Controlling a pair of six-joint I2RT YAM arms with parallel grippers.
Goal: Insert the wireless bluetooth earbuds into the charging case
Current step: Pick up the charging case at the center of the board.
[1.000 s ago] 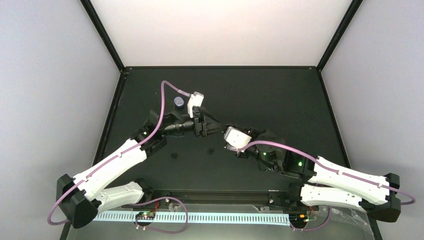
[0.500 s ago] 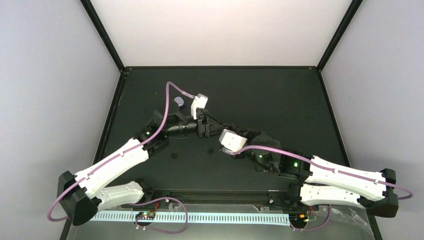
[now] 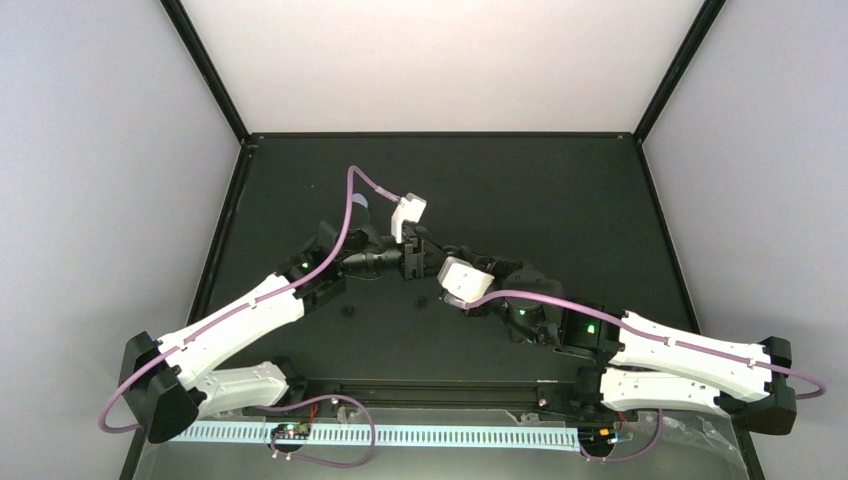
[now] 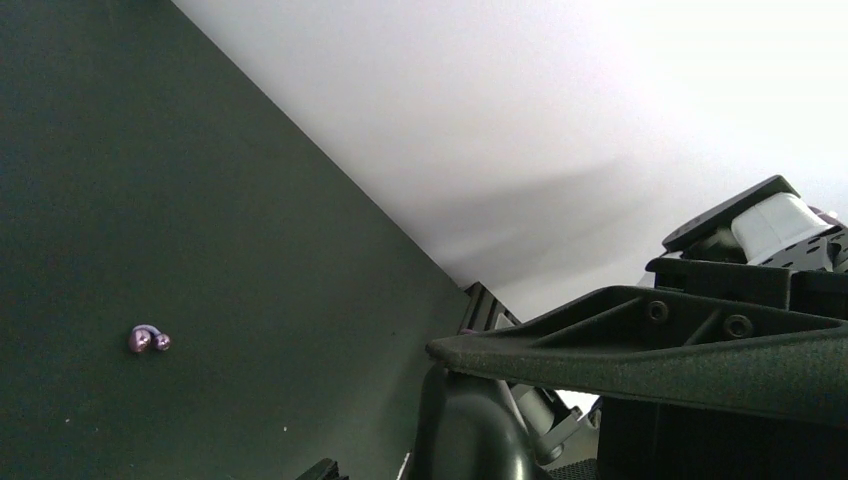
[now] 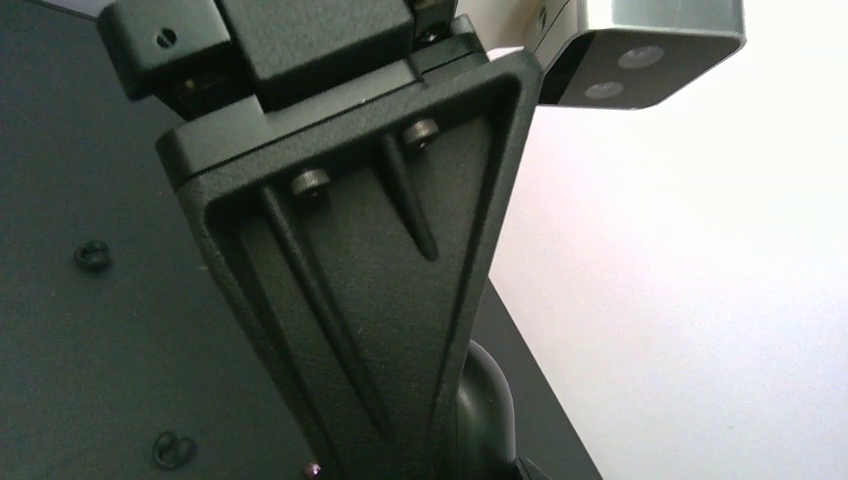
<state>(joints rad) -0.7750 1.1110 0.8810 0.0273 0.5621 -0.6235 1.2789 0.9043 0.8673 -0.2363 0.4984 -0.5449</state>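
The charging case shows as a small pale lavender spot at the back left, partly behind the left arm's purple cable. Two tiny black earbuds lie on the dark mat in front of the arms' wrists. One earbud also shows in the left wrist view. My left gripper and right gripper meet tip to tip above the mat's middle. A black ribbed finger fills the right wrist view. A dark rounded shape sits at the fingertips. The jaw gaps are hidden.
The mat is bounded by a black frame and pale walls. A second black finger crosses the left wrist view. Two small dark nubs lie on the mat in the right wrist view.
The left gripper has moved right. The right gripper has moved left to meet it. The left arm's cable now covers more of the lavender case.
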